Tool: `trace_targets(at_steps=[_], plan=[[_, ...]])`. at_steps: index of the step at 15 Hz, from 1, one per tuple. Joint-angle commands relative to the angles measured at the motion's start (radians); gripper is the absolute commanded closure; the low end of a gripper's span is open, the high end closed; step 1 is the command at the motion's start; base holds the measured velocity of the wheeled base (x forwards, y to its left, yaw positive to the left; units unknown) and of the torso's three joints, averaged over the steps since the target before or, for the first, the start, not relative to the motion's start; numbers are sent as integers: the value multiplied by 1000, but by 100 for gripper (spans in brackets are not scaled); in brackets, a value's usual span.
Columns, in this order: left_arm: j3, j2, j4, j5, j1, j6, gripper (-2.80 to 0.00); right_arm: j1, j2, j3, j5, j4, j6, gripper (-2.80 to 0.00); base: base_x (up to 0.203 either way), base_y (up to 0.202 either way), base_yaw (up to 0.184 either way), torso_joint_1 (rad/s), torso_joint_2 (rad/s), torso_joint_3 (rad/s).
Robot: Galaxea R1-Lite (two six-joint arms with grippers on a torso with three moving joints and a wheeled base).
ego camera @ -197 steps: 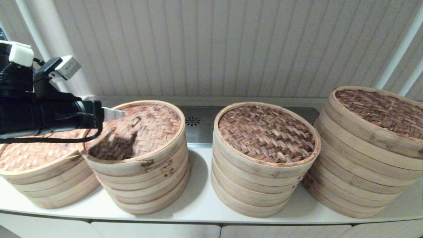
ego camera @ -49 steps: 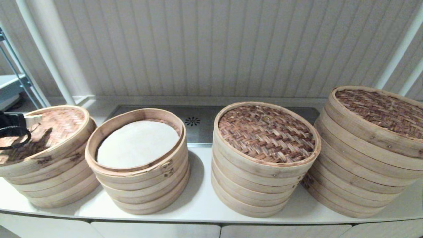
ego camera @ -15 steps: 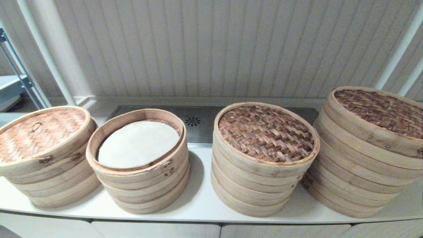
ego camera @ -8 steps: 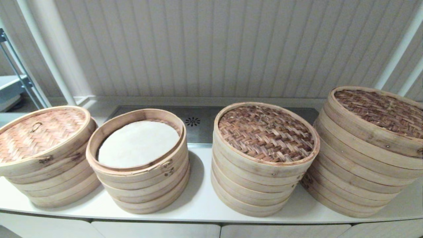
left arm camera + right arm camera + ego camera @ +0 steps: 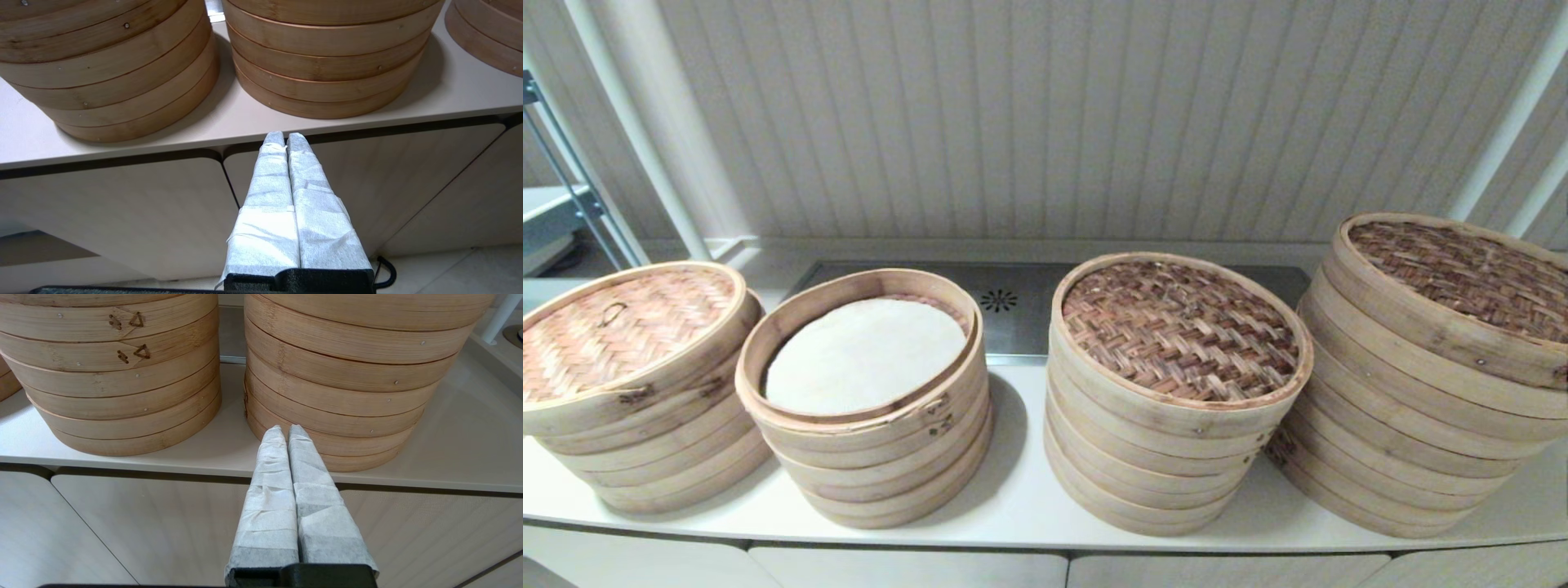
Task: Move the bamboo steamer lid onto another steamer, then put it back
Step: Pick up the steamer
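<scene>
The pale woven bamboo lid (image 5: 613,331) with its small loop handle rests on the far-left steamer stack (image 5: 645,457). Beside it the second steamer stack (image 5: 882,457) stands uncovered, a white round liner (image 5: 866,355) showing inside. Neither gripper appears in the head view. My left gripper (image 5: 284,138) hangs below the counter's front edge, in front of the cabinet doors, shut and empty. My right gripper (image 5: 286,430) is low before the counter too, facing the base of a steamer stack (image 5: 327,396), shut with nothing in it.
Two more steamer stacks with darker woven lids stand to the right, one in the middle (image 5: 1180,327) and one at far right (image 5: 1462,269). A steel strip with a drain (image 5: 999,300) runs behind them. The white counter (image 5: 1013,498) ends just in front of the stacks.
Since 13 s ago the lid went from the second steamer to the far-left one and the left arm withdrew out of the head view. No steamer or lid has moved in the last second.
</scene>
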Motion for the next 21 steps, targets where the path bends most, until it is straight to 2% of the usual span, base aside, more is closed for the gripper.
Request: trace_targets(at_steps=[1, 4, 8, 11, 15, 19, 21], plan=[[-2, -79, 17, 2, -4, -1, 0, 1, -3, 0, 0, 0, 0, 0, 0, 0, 0, 0, 0, 0], [19, -192, 34, 57, -3, -3, 0, 1, -4, -6, 1, 0, -4, 0, 0, 0, 0, 0, 0, 0], [41, -205, -18, 82, -3, -58, 0, 1, 22, -191, 30, 46, -6, 0, 0, 0, 0, 0, 0, 0], [52, -205, -48, 78, -3, -52, 0, 2, 172, -449, 45, 128, -2, 0, 0, 0, 0, 0, 0, 0], [54, -205, -52, 79, -3, -60, 0, -10, 507, -878, 23, 187, 15, 0, 0, 0, 0, 0, 0, 0], [52, -205, -53, 81, -3, -61, 0, -23, 895, -1350, -33, 451, 68, 0, 0, 0, 0, 0, 0, 0], [52, -205, -53, 79, -3, -63, 0, -70, 1062, -1502, -45, 609, 103, 0, 0, 0, 0, 0, 0, 0]])
